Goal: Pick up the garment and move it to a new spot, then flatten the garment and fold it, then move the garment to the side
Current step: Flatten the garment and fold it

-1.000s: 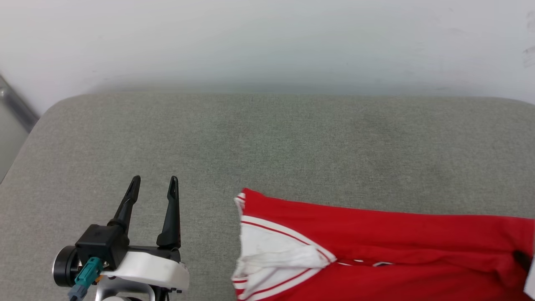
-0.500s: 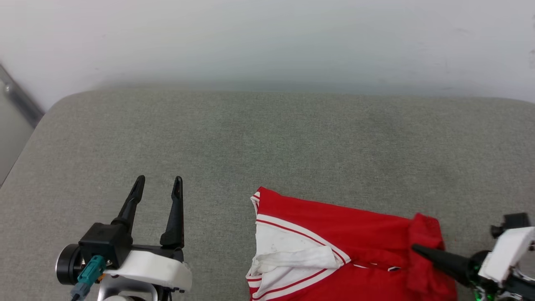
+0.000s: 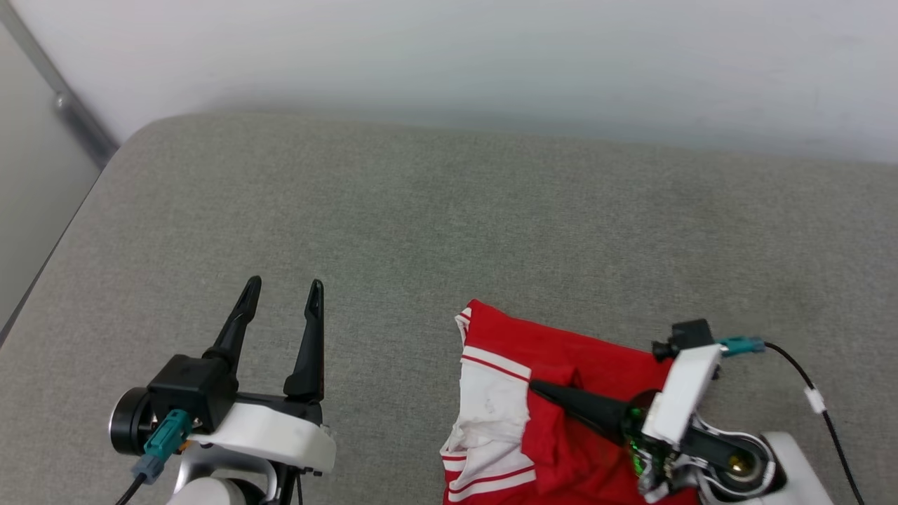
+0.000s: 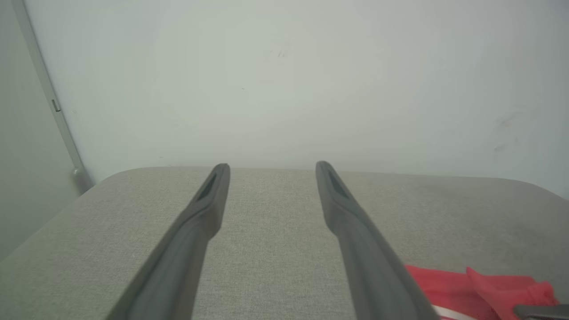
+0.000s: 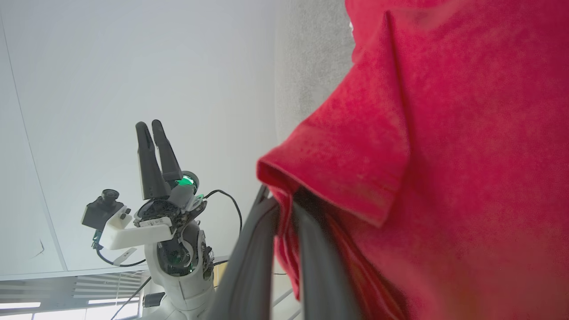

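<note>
Where the right tool (image 3: 534, 384) clamps, garment (image 3: 554, 351) seemingly bunches.

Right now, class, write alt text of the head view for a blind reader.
The shut right gripper pinches a fold of the red jersey-style shirt with white sleeves on a grey fabric surface; the open left gripper stands empty at lower left.

The garment (image 3: 554, 344) is red with a white sleeve and red-and-white striped trim. It lies bunched on the near side of the grey desk (image 3: 393, 224), 1 red fold raised and pinched in the right gripper (image 3: 537, 386).
</note>
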